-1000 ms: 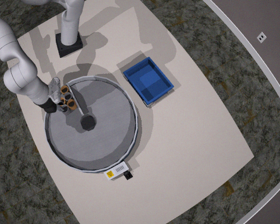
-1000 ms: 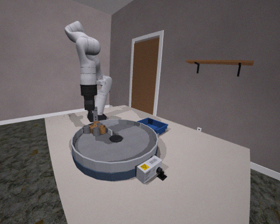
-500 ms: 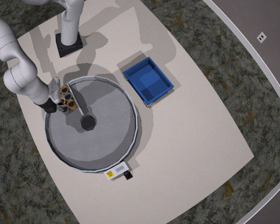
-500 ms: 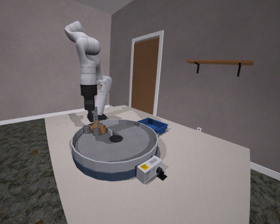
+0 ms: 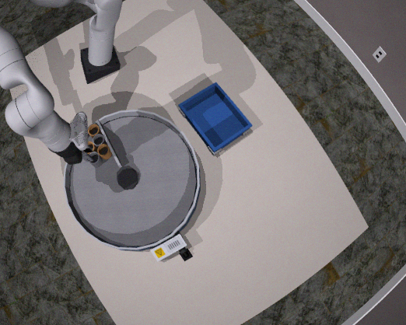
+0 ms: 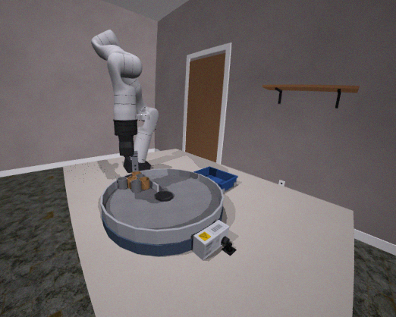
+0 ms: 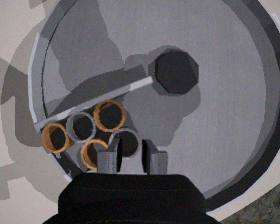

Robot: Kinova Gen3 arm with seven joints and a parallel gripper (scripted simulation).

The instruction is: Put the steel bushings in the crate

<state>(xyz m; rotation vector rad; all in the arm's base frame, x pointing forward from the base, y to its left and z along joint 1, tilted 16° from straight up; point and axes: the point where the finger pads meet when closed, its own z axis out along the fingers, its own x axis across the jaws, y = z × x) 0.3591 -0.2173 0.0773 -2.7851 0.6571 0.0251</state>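
Observation:
A round grey turning table [image 5: 154, 198] [image 6: 158, 216] [image 7: 217, 30] holds a cluster of bushings by its rim, next to a radial divider bar [image 5: 112, 147]. In the wrist view there are bronze bushings [image 7: 55, 137] [image 7: 110, 116] [image 7: 94, 152] and steel bushings [image 7: 79, 124] [image 7: 127, 141]. The top view shows a bronze bushing [image 5: 103, 151] and a steel bushing [image 5: 99, 139]. My gripper [image 7: 132, 150] [image 6: 133, 164] is open and empty. It hangs just above the cluster, with one steel bushing below and between its fingers. The blue crate [image 5: 235, 104] [image 6: 224, 178] is empty.
A dark hub [image 5: 127, 178] [image 6: 164, 196] [image 7: 176, 72] sits at the turning table's centre. A white control box [image 5: 169, 246] [image 6: 211, 239] is fixed to its front rim. The arm's base [image 5: 99, 64] stands behind the turning table.

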